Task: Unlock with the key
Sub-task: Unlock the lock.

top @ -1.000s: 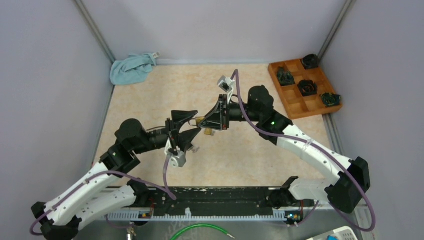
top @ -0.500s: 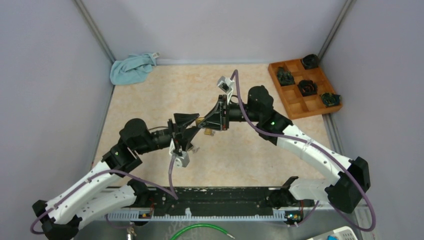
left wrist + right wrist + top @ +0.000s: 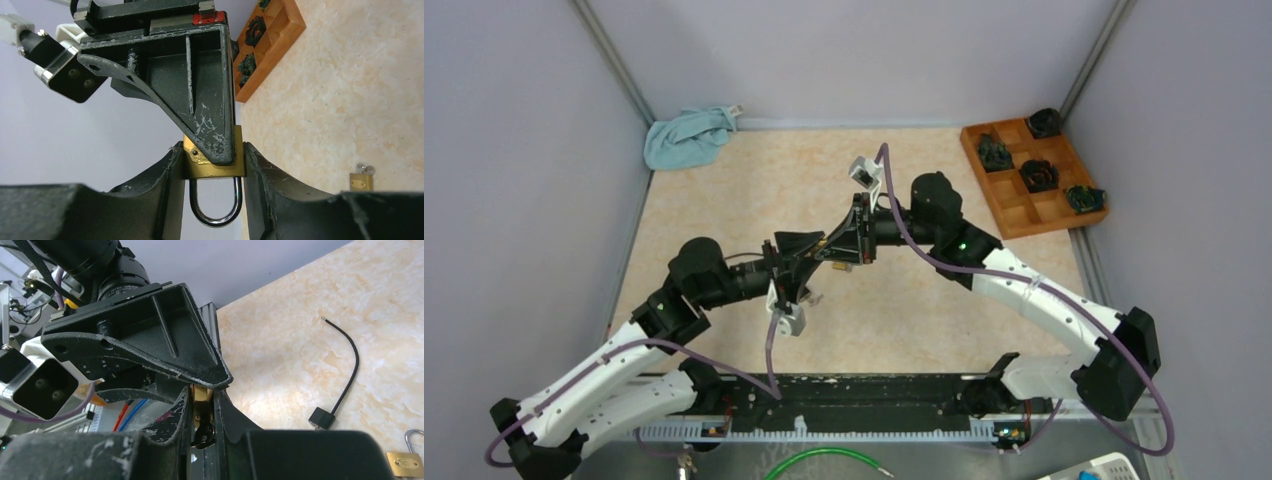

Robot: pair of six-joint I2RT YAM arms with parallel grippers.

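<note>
Padlock [image 3: 220, 171] is off the desk [image 3: 320, 100], mid-frame in the top view, shackle hanging toward the left wrist camera. Right claw [image 3: 201, 392] is clamped on its flat faces. Left claw [image 3: 212, 150] has its fingers against both side edges, gripping too. Second padlock [image 3: 361, 181] lies on the desk, near the middle.

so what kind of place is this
Probably a robot lab test cell: plain grey walls box in the tabletop, and a left arm and right arm are bolted to a rail at its near edge.
</note>
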